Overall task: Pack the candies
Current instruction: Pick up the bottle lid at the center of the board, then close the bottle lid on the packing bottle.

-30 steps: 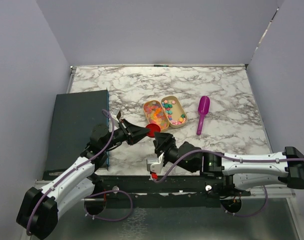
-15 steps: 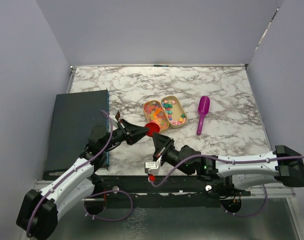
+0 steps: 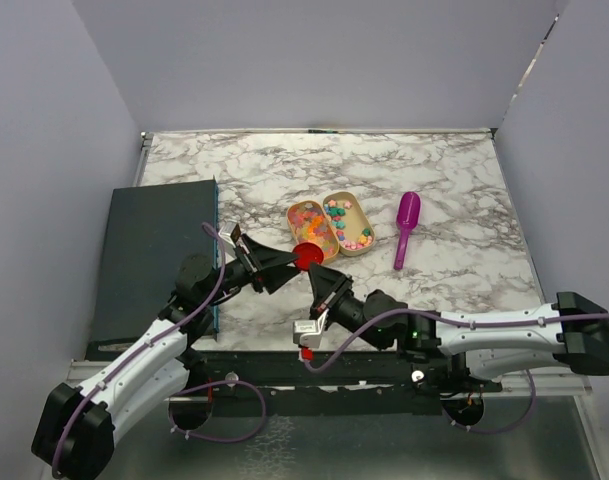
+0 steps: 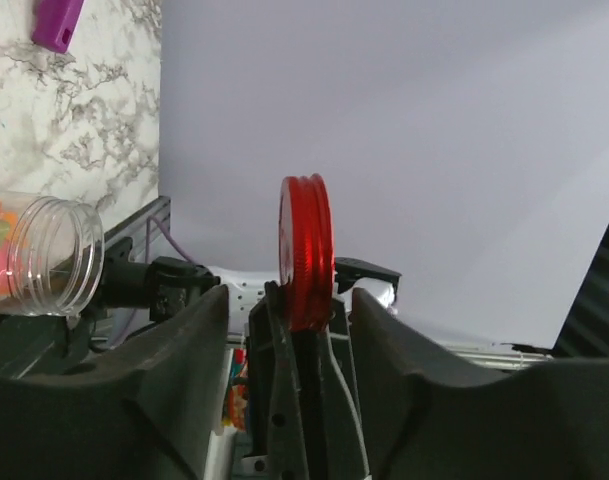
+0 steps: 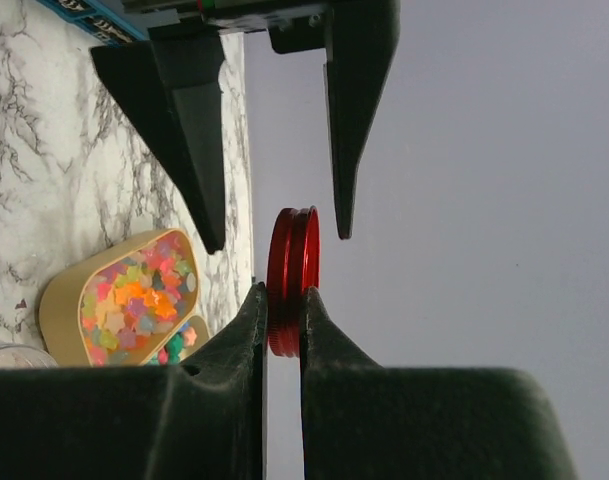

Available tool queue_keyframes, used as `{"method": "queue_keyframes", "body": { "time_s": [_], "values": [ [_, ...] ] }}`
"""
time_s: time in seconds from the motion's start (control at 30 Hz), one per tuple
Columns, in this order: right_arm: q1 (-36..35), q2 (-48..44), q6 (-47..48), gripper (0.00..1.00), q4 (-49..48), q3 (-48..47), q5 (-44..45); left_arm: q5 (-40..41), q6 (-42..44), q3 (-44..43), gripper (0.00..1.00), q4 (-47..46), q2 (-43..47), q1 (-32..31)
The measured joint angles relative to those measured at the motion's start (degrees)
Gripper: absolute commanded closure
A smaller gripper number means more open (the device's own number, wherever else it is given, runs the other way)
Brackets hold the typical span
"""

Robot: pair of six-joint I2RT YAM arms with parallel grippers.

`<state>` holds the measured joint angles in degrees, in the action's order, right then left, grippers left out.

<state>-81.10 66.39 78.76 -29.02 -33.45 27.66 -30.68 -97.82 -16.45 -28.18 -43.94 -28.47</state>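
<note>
The candies (image 3: 314,228) fill two tan oval trays (image 3: 356,245) in the middle of the marble table; they also show as candies (image 5: 134,295) in the right wrist view. A red round lid (image 3: 306,257) is held level above the table. My right gripper (image 3: 319,272) is shut on the lid (image 5: 292,275), its two pads pressed flat on the lid's faces (image 5: 282,295). My left gripper (image 3: 284,262) is open, with its fingers (image 4: 189,340) standing apart on either side of the lid (image 4: 304,250) without touching it. A clear open jar (image 4: 54,255) stands upright on the table.
A purple scoop (image 3: 407,228) lies on the table right of the trays. A dark blue box (image 3: 154,250) covers the left side of the table. Both arms meet over the near middle, just in front of the trays.
The right gripper has moved in and shut on the red lid. The left gripper, which was shut on the lid, has now opened and let go of it.
</note>
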Motion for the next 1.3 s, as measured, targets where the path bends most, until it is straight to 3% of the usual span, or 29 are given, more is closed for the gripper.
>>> {"method": "queue_keyframes", "body": {
  "time_s": [0.23, 0.47, 0.73, 1.07, 1.3],
  "values": [
    [0.0, -4.2, -10.7, 0.99, 10.8, -4.5, 0.9, 0.2, 1.0, 0.5, 0.26, 0.2, 1.5, 0.0],
    [2.2, -7.2, -31.0, 0.99, 29.7, -15.7, -0.6, 1.8, 7.1, -0.4, 0.26, 3.8, 1.7, 0.1],
    [10.9, -8.3, -53.9, 0.99, 44.9, -23.5, -11.9, 6.1, 20.0, -7.3, 0.25, 14.3, 3.4, 0.3],
    [22.6, -9.0, -77.1, 0.99, 49.2, -24.4, -28.8, 8.3, 33.6, -11.6, 0.25, 22.3, 4.8, 0.3],
    [32.4, -12.5, -95.0, 0.99, 43.2, -19.5, -43.2, 6.8, 40.3, -14.4, 0.25, 26.6, 3.9, 0.3]
  ]
}}
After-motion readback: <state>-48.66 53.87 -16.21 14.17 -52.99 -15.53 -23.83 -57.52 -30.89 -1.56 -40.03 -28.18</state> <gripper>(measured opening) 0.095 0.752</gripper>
